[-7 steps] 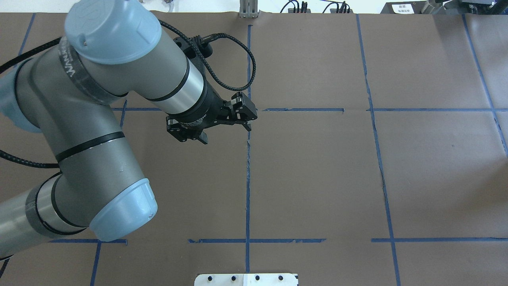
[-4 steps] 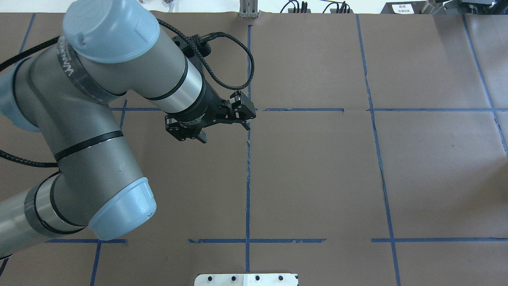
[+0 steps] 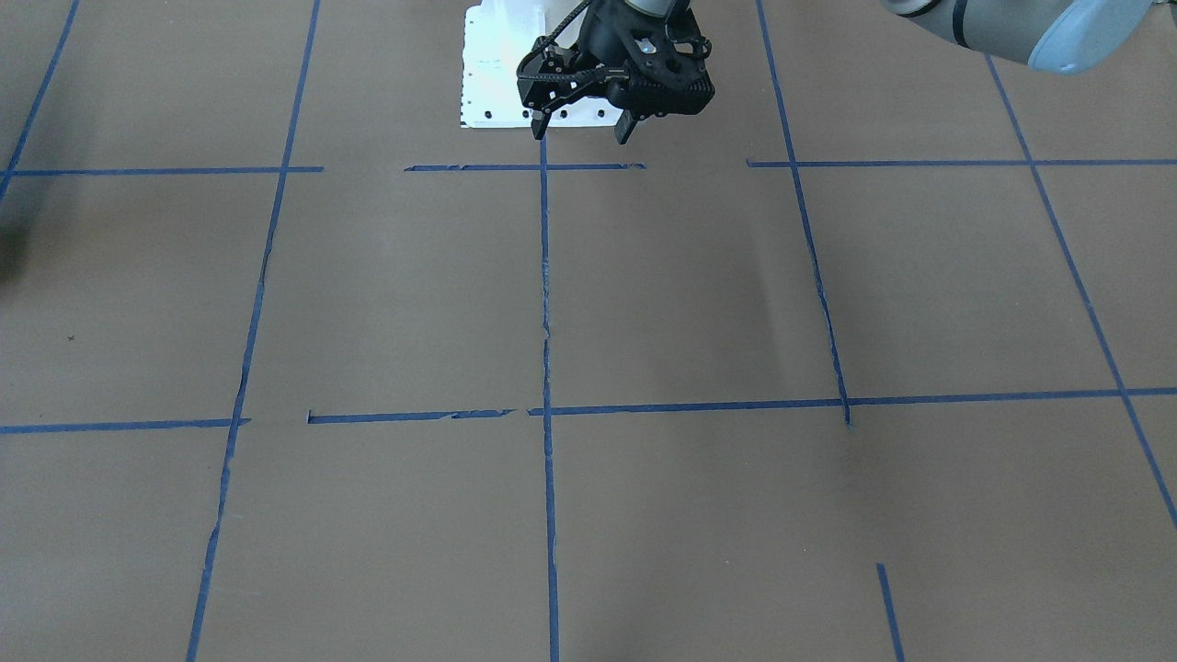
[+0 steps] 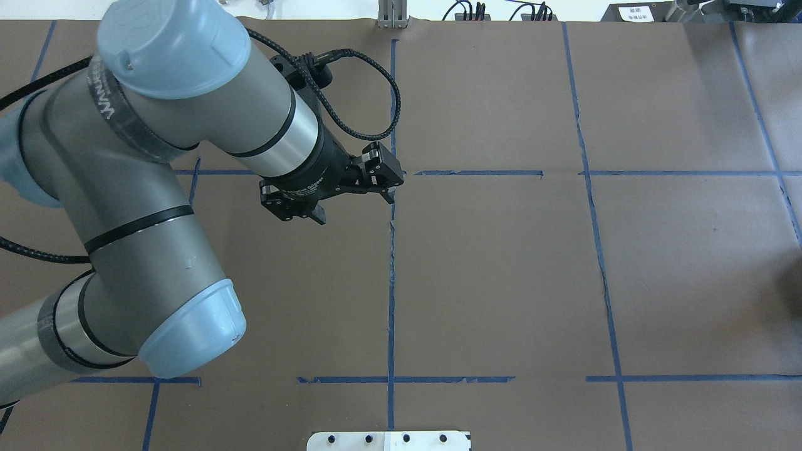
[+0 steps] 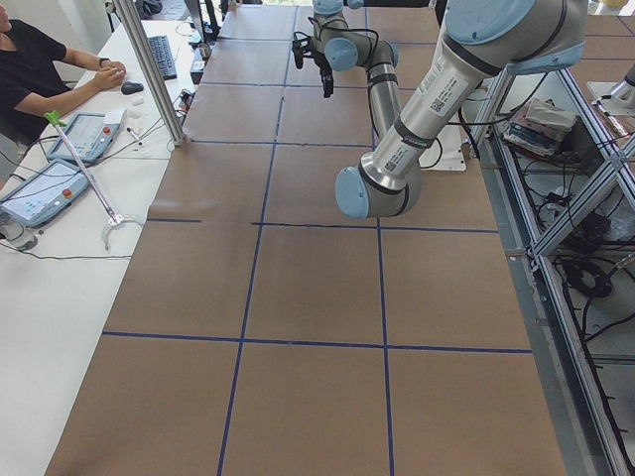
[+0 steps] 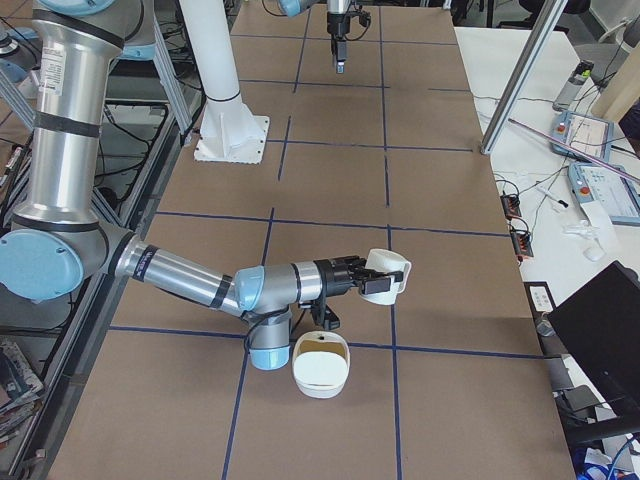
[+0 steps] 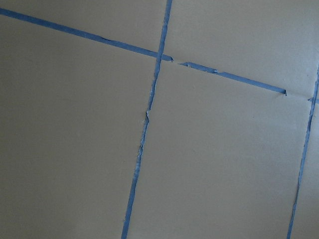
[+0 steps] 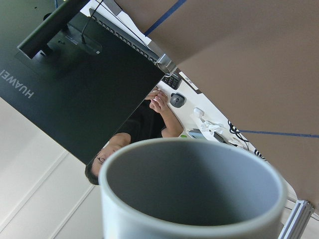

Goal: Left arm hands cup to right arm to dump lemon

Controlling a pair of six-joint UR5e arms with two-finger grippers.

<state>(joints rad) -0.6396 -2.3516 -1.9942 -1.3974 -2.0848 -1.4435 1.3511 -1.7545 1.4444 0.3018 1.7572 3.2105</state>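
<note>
My left gripper (image 4: 354, 206) hangs open and empty over the table's middle line; it also shows in the front view (image 3: 582, 133) and far off in the right side view (image 6: 340, 62). The white cup (image 6: 386, 275) is at the tip of the right gripper (image 6: 362, 277), tilted, above the table. That gripper is closed on the cup. The right wrist view shows the cup's (image 8: 189, 199) grey inside with no lemon in it. A white bowl (image 6: 320, 365) stands under the right arm with something yellowish inside; I cannot tell whether that is the lemon.
Brown table cover with a blue tape grid (image 4: 391, 282). The white base plate (image 3: 497, 74) is at the robot's side. An operator (image 5: 40, 69) sits at a side desk beside a metal post (image 5: 149, 69). A dark monitor (image 6: 600, 330) stands beyond the table's far edge.
The left arm has hardly moved; its gripper stays open. A faint shadow has appeared at the overhead view's right edge.
</note>
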